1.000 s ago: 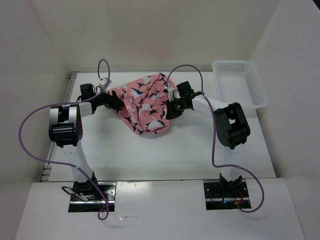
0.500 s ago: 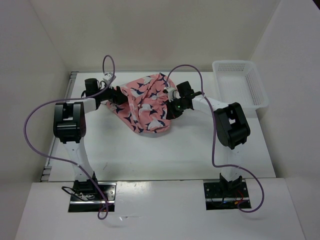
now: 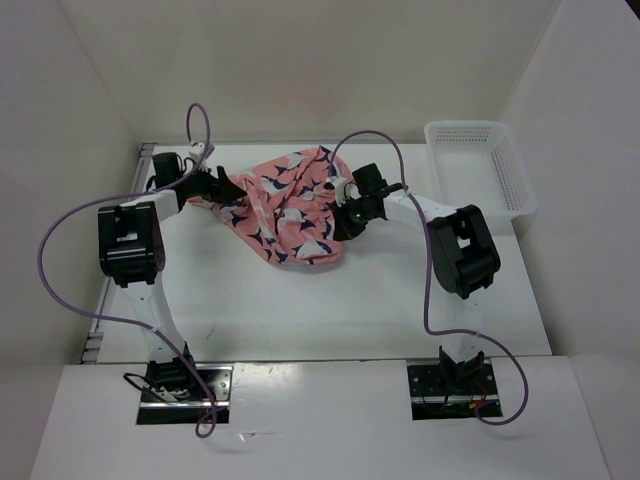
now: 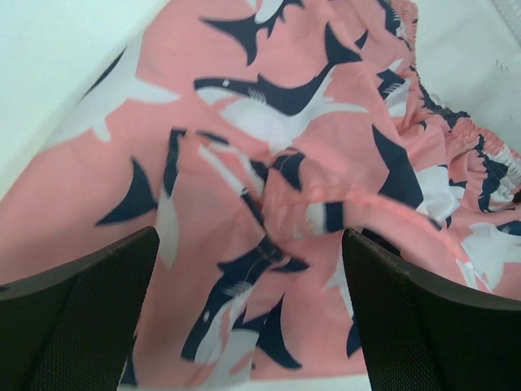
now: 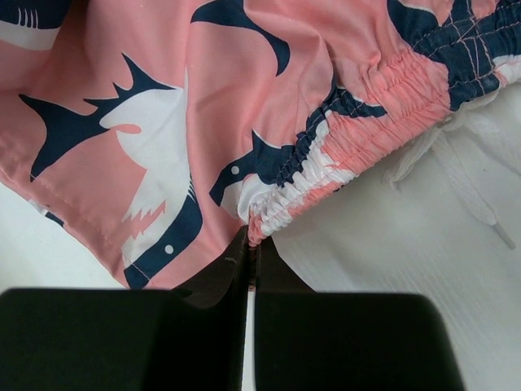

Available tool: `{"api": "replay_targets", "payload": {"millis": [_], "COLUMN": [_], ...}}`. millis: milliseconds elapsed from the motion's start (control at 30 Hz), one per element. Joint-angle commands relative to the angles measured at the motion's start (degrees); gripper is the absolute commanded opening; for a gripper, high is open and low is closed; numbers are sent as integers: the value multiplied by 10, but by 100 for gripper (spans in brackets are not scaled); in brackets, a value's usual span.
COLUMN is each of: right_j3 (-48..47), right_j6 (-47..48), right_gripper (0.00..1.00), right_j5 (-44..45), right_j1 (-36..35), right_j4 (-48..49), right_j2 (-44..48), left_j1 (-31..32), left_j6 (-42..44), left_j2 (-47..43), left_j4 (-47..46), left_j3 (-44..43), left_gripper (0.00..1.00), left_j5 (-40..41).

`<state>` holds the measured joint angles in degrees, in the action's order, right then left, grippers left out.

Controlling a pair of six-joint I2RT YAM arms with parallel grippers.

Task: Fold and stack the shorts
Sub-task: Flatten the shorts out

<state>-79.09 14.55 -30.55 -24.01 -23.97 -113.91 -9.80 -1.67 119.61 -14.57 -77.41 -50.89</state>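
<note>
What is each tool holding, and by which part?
The right tool pinches the shorts at the elastic waistband edge; the left tool is open, holding nothing.

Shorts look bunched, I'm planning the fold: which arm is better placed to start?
Right, probably: the right claw is shut on the shorts' waistband; the left claw hangs open, gripping nothing.

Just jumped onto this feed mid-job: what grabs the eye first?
The salmon-pink shorts, printed navy and white, lie crumpled at the scene's centre. The right gripper pinches their elastic waistband; the left gripper hangs open over the fabric. A white mesh basket sits far right.
</note>
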Motion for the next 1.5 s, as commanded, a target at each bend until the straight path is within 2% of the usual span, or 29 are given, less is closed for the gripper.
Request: {"api": "replay_targets", "payload": {"millis": [0,67,100,133,167,200,300,367,400,467,600,833,1200,1433,1467], "right_j3": [-3,3,3,3,3,3,3,3,3,3,3,3,22,22,22], "right_j6": [20,25,25,31,31,31,36,36,36,42,47,47,47,47,47], "right_gripper": [0,0,0,0,0,0,0,0,0,0,0,0,0,0,0], "right_j5": [7,8,13,13,18,18,23,23,23,23,23,29,29,29,29], "right_j1": [-6,-6,-6,-6,-6,-6,-6,-6,-6,-6,-6,-6,-6,-6,-6], "right_j4": [-16,-16,-16,-16,-16,-16,-16,-16,-16,-16,-16,-16,-16,-16,-16], "right_j2": [28,28,28,28,28,28,28,28,28,28,28,34,45,45,39], "left_j1": [-22,-22,-16,-10,-3,13,31,43,52,75,93,116,155,155,155], "left_j6": [17,17,17,17,17,17,17,17,17,17,17,17,17,17,17], "left_j2": [-10,-15,-20,-20,-36,-44,-85,-139,-159,-184,-150,-91,-79,-90,-83], "left_j4": [103,215,247,302,321,329,284,239,177,140,165,97,50,12,12], "left_j3": [-69,-113,-134,-159,-159,-153,-80,-23,43,81,44,42,31,54,47], "left_gripper": [100,100,100,100,100,100,100,100,100,100,100,100,100,100,96], "left_j5": [-27,2,64,92,130,234,322,323,323,304,292,338,330,324,324]}}
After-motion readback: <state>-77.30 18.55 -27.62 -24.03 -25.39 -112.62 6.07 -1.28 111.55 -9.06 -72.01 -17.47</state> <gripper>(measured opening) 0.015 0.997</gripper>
